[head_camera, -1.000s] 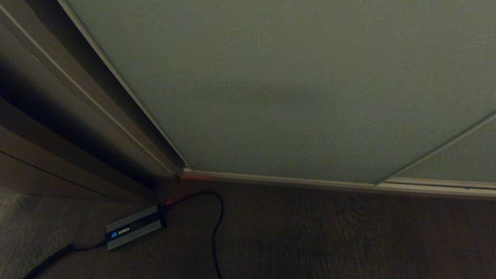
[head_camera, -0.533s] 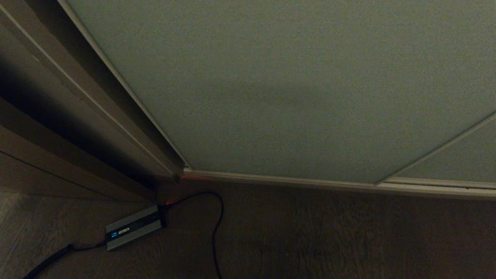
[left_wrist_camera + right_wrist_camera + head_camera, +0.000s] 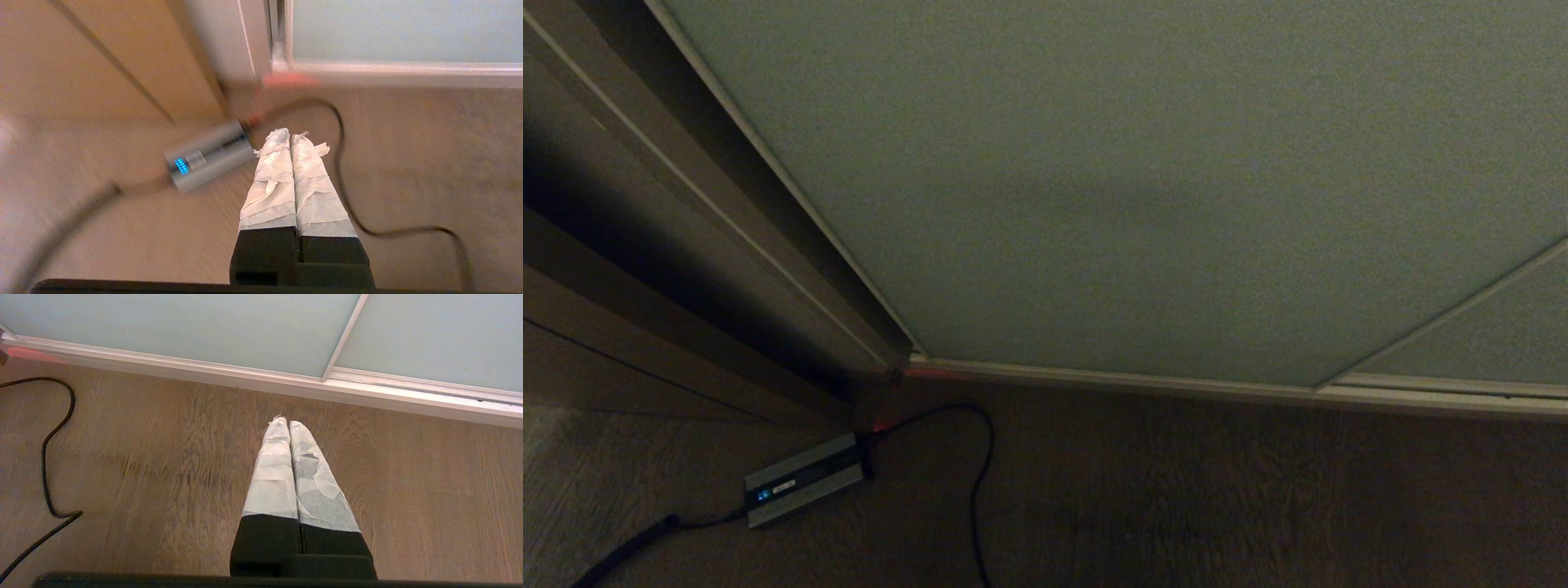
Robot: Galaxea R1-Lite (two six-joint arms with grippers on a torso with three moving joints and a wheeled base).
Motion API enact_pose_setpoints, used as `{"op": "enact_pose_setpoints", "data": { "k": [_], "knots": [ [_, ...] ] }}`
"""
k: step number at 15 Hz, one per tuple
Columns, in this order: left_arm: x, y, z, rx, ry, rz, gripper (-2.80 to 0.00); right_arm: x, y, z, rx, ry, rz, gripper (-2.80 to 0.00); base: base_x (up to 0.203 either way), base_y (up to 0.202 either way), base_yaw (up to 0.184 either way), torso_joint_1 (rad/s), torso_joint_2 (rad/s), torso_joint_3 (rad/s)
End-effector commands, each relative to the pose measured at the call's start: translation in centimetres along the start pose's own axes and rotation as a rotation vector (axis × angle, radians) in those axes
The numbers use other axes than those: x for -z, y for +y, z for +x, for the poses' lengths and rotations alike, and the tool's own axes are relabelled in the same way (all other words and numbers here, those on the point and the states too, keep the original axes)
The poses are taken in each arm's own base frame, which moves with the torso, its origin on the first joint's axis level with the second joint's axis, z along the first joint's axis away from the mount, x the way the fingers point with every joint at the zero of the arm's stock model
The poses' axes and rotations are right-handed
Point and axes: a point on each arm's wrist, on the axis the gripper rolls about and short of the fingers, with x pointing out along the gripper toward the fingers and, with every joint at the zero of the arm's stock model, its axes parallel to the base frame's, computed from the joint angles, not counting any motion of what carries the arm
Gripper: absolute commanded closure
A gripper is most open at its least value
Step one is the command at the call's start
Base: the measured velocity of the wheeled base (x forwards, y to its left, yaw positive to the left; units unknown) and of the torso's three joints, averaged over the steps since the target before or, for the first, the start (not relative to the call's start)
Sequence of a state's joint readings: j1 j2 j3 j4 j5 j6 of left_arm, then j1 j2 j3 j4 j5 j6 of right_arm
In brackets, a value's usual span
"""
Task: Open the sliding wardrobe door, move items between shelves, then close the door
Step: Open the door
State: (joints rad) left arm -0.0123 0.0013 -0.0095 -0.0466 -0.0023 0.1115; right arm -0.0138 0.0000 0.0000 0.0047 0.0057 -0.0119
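Observation:
The sliding wardrobe door [image 3: 1143, 188] is a pale grey-green panel in a thin light metal frame; it fills most of the head view and covers the wardrobe, so the items and the shelves are hidden. Its lower rail also shows in the left wrist view, the door [image 3: 400, 28], and in the right wrist view, the door [image 3: 184, 322]. Neither arm is in the head view. My left gripper [image 3: 290, 134] hangs over the floor near the door's lower left corner, shut and empty, its fingers wrapped in white tape. My right gripper [image 3: 287, 422] hangs shut and empty over the floor before the rail.
A brown wooden side panel [image 3: 645, 245] stands left of the door. On the dark wood floor [image 3: 1217, 498] lies a grey power brick [image 3: 803, 490] with a blue light, and its black cable [image 3: 980, 474] loops toward me. A second door panel [image 3: 1494, 343] overlaps at right.

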Motion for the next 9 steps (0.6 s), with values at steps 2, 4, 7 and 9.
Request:
{"op": "enact_pose_setpoints", "data": {
  "k": [2,4,7,9],
  "knots": [
    [-5.8,0.6,-1.4,-0.022,-0.185,0.031,0.0,0.1,0.0,0.0,0.0,0.004,0.0,0.0,0.0,0.0,0.0,0.0,0.0,0.0],
    [-10.6,1.2,-1.4,-0.037,-0.242,0.035,0.0,0.1,0.0,0.0,0.0,0.003,0.0,0.0,0.0,0.0,0.0,0.0,0.0,0.0],
    [-17.5,2.0,1.6,-0.15,-0.32,0.017,0.0,0.1,0.0,0.0,0.0,0.005,0.0,0.0,0.0,0.0,0.0,0.0,0.0,0.0],
    [-22.1,2.7,4.3,-0.235,-0.427,0.013,0.0,0.1,0.0,0.0,0.0,0.004,0.0,0.0,0.0,0.0,0.0,0.0,0.0,0.0]
  ]
}}
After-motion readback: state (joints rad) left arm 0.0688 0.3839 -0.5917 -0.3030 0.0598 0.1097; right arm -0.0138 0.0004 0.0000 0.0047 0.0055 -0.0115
